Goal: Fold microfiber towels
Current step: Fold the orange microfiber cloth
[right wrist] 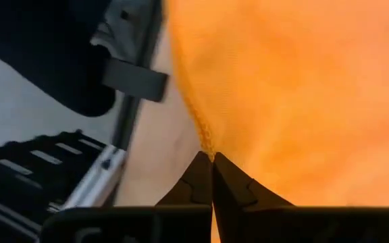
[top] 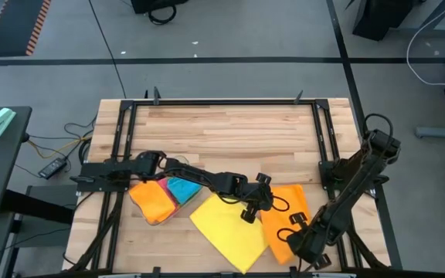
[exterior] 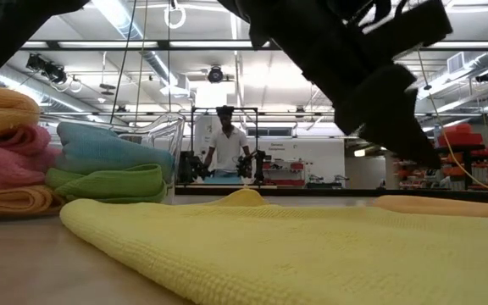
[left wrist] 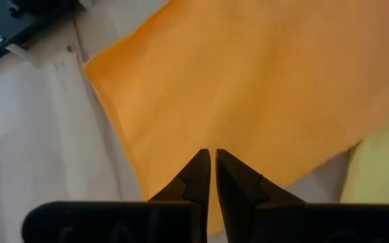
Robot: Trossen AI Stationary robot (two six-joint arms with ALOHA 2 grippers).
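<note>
L arm: stretched across, fingers (left wrist: 211, 177) nrly closed | R arm: bent low, fingers (right wrist: 211, 177) closed

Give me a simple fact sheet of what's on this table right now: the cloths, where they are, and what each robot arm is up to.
surface: wooden table
spread cloths: yellow towel lying flat, orange towel flat beside it
stack: folded towels in orange, pink, blue and green, at the table's left side
left gripper: shut, over the orange towel's far left part
right gripper: shut on the orange towel's hem
background: a person standing far behind the table
</note>
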